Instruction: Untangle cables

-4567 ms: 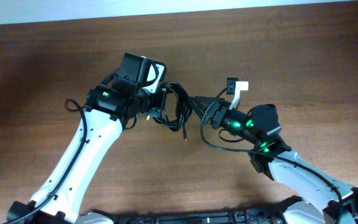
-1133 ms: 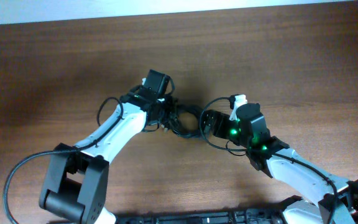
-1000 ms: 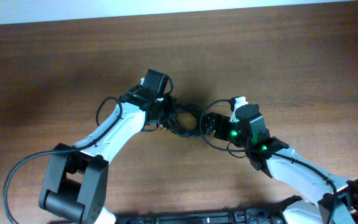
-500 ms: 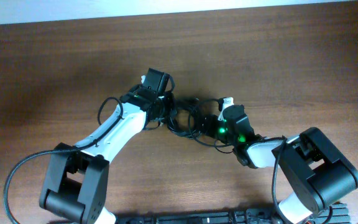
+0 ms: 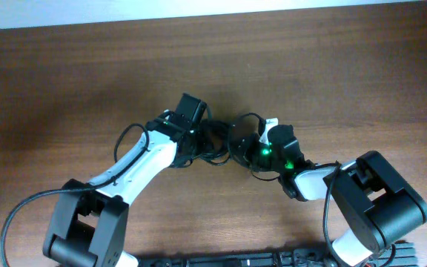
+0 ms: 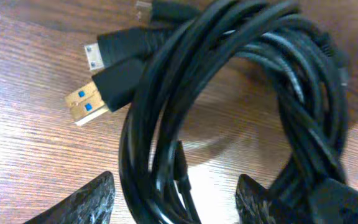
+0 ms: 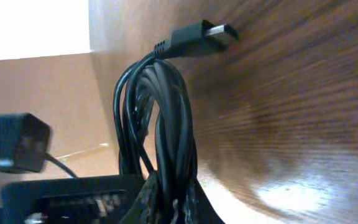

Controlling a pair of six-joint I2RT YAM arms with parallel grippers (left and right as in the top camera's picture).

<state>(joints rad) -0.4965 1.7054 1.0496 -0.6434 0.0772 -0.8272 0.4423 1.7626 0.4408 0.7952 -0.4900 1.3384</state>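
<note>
The cables (image 5: 217,143) lie as one black coiled bundle on the wooden table, between the two arms. In the left wrist view the cables (image 6: 229,68) loop wide, with a gold and blue USB plug (image 6: 87,104) and a silver-tipped plug (image 6: 95,55) at the upper left. My left gripper (image 6: 176,205) is open, and strands of the coil pass between its fingers (image 6: 95,200). My right gripper (image 7: 171,202) is shut on the cables (image 7: 160,118), which rise as a tight bunch to a small plug (image 7: 201,34). Seen from overhead, the left gripper (image 5: 201,139) and the right gripper (image 5: 237,144) nearly meet at the bundle.
The table (image 5: 362,81) is brown wood, with a pale wall strip along its far edge. The left arm's dark body (image 7: 61,190) sits close beside my right gripper. The thicker arm wire (image 5: 28,204) loops at the near left.
My left gripper has opened and shifted slightly right. My right gripper has come down into the bundle and shut on the cables.
</note>
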